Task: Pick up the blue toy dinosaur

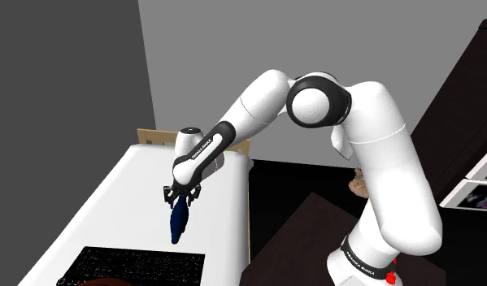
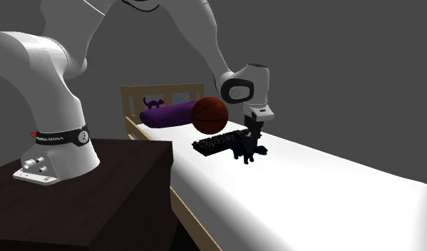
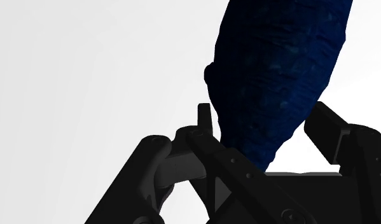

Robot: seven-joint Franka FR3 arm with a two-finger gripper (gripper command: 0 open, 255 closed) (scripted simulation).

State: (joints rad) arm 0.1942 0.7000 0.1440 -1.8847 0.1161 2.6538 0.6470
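**Editor:** What lies on the bed, and how many of each?

**Photographer:** On the white mattress of the wooden-framed bed (image 2: pixel 333 192), near the centre of the second exterior view, there is one dark blue, rough-skinned toy dinosaur (image 2: pixel 246 151). One flat black computer keyboard (image 2: pixel 219 142) lies just to its left. One reddish-brown basketball (image 2: pixel 209 115) sits above the keyboard in the frame. One purple pillow (image 2: pixel 169 114) lies by the headboard, with one small purple cat figure (image 2: pixel 153 103) at its upper edge.

**Editor:** And the arm?

**Photographer:** The one white arm (image 1: pixel 371 154) reaches from the right of the shoulder view down to the centre-left. Its black end effector (image 1: pixel 180 197) points at the mattress. Its dark box stand (image 2: pixel 112 192) fills the lower left of the second exterior view.

**Editor:** Is it gripping anything?

**Photographer:** No. In the wrist view the two black fingers (image 3: pixel 205 118) are open on either side of the dinosaur's body, not clasping it. In the shoulder view the toy stands below the end effector, just above the keyboard in the frame. It touches the mattress.
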